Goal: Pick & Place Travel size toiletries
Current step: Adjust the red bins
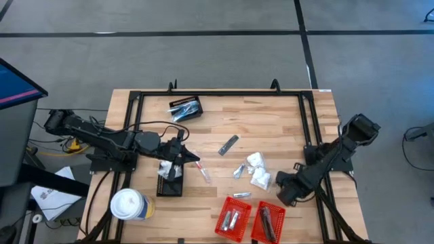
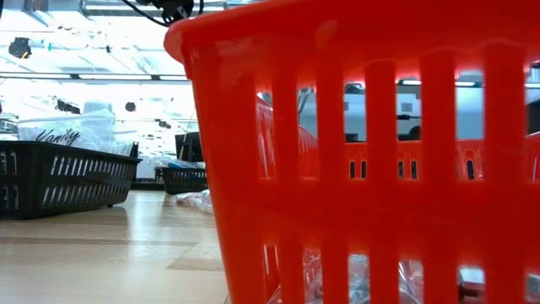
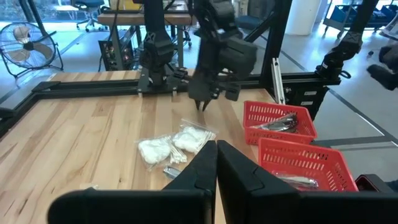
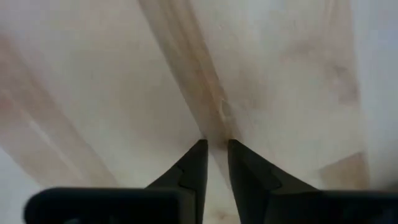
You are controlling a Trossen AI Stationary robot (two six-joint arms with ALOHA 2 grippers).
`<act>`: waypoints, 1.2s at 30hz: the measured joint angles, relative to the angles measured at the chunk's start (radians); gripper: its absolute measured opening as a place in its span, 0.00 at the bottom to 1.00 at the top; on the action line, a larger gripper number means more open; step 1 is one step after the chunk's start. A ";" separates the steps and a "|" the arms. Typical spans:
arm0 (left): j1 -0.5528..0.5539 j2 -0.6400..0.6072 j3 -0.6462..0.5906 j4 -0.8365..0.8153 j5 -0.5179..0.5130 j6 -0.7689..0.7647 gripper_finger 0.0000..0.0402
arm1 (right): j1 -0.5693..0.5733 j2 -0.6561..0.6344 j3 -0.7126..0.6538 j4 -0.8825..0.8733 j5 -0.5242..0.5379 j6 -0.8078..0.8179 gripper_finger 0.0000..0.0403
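Grey floor [image 1: 203,57] on all sides, well away from the left gripper [image 3: 216,144], crossed by dark lines [image 1: 149,32]. Off to that gripper's outer side, past the table edge, a blue screen [image 1: 13,85]. Far ahead of the same gripper, a standing fan [image 3: 28,46], office chairs [image 3: 93,9] and a wooden desk [image 3: 149,17]; farther across the room, blue bins [image 3: 348,12]. Overhead, bright ceiling lights [image 2: 101,34].

Red slotted baskets [image 1: 232,218]; white packets [image 1: 258,170]; pale wood table [image 1: 271,122]; tube [image 1: 202,169] seemingly pinkish.
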 joint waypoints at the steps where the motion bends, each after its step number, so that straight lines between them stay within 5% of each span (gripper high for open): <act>1: 0.000 0.001 0.000 0.003 0.000 0.000 0.01 | 0.014 0.007 0.028 -0.028 0.050 -0.016 0.12; 7: 0.004 0.021 0.001 0.021 0.000 0.001 0.01 | 0.147 0.009 0.280 -0.327 0.596 0.090 0.01; 10: 0.006 0.031 0.000 0.023 0.000 0.001 0.01 | 0.211 0.035 0.381 -0.375 0.748 0.099 0.02; 19: 0.014 0.116 0.002 0.100 0.005 0.001 0.01 | 0.236 0.245 0.399 -0.363 0.424 0.025 0.00; 28: 0.014 0.137 0.000 0.126 0.005 0.001 0.01 | 0.195 0.443 0.399 -0.382 0.384 -0.070 0.00; 36: 0.014 0.138 0.000 0.129 0.005 0.001 0.01 | 0.157 0.379 0.400 -0.382 0.384 -0.065 0.00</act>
